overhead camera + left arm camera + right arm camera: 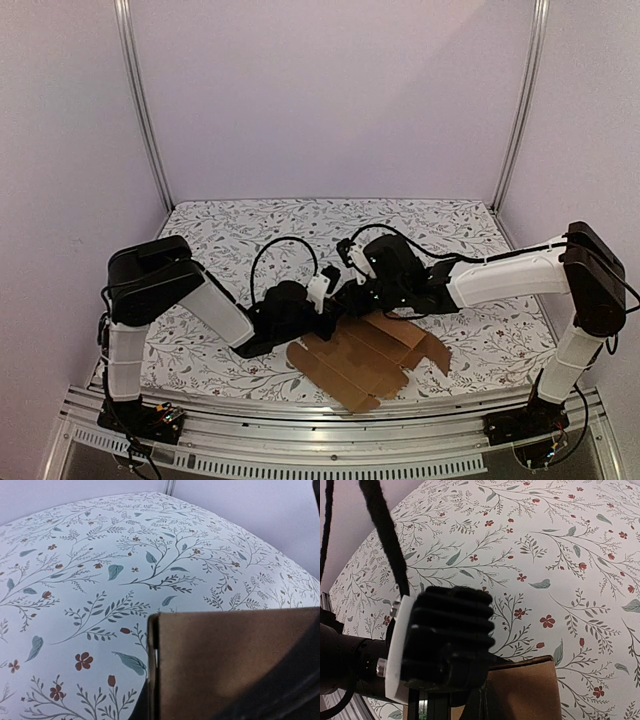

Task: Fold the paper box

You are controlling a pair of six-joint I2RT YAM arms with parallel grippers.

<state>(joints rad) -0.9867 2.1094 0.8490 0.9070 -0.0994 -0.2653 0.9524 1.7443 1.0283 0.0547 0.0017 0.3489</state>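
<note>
Plain lilac walls (330, 90) enclose the back and sides, slim aluminium posts (143, 110) rise at the far corners of the worktop (230, 235), which bears a white leaf-and-red-flower print, and a slotted metal rail (330, 440) lines its near edge.

matt brown cardboard box (350, 365), smooth floral tablecloth (230, 230)

Lower part of paper box (235, 665) beyond both wrist views' bottom edge.

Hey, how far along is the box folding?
Early. Done: one panel looks raised in the left wrist view. In hand: left claw and right claw meet at the far edge of the box. Left: the rest lies flat, flaps spread, unfolded.
</note>
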